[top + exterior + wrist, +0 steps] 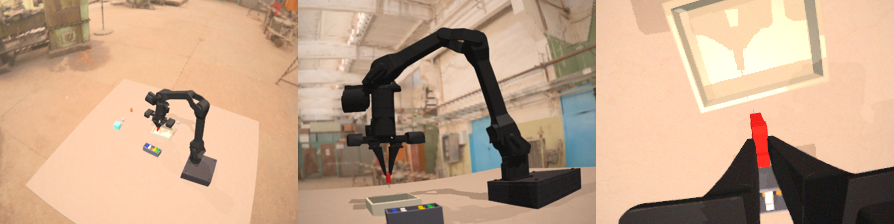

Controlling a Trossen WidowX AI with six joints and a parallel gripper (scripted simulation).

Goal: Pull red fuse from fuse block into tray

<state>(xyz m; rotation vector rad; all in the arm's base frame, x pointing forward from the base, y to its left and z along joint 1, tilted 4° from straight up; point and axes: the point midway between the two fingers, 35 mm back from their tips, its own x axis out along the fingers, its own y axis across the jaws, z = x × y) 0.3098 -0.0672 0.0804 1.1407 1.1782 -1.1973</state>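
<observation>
My gripper (158, 127) (387, 174) (760, 143) is shut on the red fuse (158, 129) (388, 178) (759, 131), which hangs with its metal prongs down in the exterior view. The fuse is in the air, higher than the rim of the cream tray (161, 136) (393, 210) (751, 99). In the wrist view it shows just outside the tray's near edge. The dark fuse block (150, 151) (414, 217) (767, 179) stands beside the tray, with blue, white, yellow and green fuses in it. In the wrist view the fingers hide much of the block.
A turquoise cube (117, 125), a small orange block (131, 110) and a small grey piece (123, 119) lie to the left of the tray in the top view. Another small light piece (178, 122) lies behind the tray. The arm's base (199, 169) (534, 188) stands to the right.
</observation>
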